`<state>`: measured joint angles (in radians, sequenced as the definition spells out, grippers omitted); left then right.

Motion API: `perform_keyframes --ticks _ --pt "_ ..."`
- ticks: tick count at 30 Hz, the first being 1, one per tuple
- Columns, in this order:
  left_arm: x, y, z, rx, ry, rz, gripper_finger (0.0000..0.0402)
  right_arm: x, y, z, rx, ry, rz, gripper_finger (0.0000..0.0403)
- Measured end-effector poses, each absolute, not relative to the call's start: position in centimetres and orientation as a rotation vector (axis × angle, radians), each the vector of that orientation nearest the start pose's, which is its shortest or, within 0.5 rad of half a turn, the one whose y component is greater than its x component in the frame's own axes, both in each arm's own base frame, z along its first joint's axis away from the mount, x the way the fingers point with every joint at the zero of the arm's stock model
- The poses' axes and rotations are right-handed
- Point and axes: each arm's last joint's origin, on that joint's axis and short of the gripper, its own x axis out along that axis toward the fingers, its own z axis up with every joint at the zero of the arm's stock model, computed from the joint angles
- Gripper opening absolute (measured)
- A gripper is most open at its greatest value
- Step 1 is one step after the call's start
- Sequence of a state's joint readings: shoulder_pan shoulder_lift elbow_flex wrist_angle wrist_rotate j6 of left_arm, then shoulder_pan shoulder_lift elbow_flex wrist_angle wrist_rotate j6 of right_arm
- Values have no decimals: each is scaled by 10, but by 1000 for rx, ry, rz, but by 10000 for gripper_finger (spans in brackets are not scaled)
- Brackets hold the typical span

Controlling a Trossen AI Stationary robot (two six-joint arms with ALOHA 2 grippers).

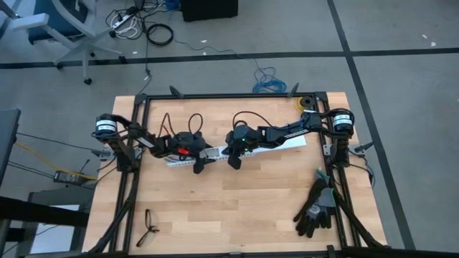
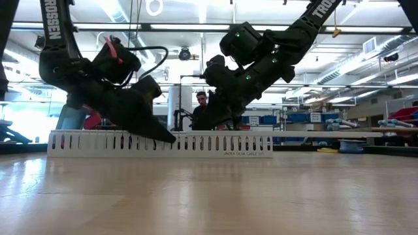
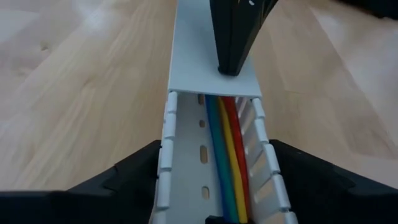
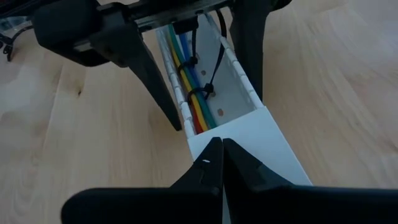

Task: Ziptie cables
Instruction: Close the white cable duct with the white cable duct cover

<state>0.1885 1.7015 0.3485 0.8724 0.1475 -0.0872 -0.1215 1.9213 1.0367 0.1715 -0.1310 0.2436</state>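
A long white slotted channel (image 1: 290, 142) lies on the table. The cables (image 3: 225, 162), blue, green, yellow and red, run side by side along its floor. Two black zip ties (image 4: 202, 92) wrap them. A flat white lid (image 3: 205, 68) covers the channel's right-hand part. My left gripper (image 3: 214, 146) is open, with one finger on either side of the uncovered stretch. My right gripper (image 4: 219, 144) is shut, its tips down on the lid close to the lid's end. My left gripper straddles the channel; whether its fingers (image 3: 134, 177) touch the slotted walls I cannot tell. My right gripper presses its shut fingertips on the lid's top face near its free end edge (image 4: 239, 146), slanting down from the table's right. The channel lies flat on the table.
Black gloves (image 1: 315, 208) lie near the table's front right corner. A small dark object (image 1: 147, 229) lies at the front left, and a tape roll (image 1: 307, 102) at the far right. A dark frame (image 1: 229, 95) borders the table. A person (image 2: 202, 104) shows far behind.
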Motion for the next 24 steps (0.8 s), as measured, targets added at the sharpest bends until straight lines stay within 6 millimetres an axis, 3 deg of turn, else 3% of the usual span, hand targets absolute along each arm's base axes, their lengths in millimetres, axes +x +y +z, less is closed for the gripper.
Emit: perform_keyframes --ticks 13,19,24 --pt "249 44 93 -153 476 98 241 385 -43 140 293 659 -71 0" --pt "249 44 93 -156 477 101 240 380 -38 165 211 614 -82 0" --pt "249 44 93 -156 479 102 241 355 -38 185 183 765 -175 0"
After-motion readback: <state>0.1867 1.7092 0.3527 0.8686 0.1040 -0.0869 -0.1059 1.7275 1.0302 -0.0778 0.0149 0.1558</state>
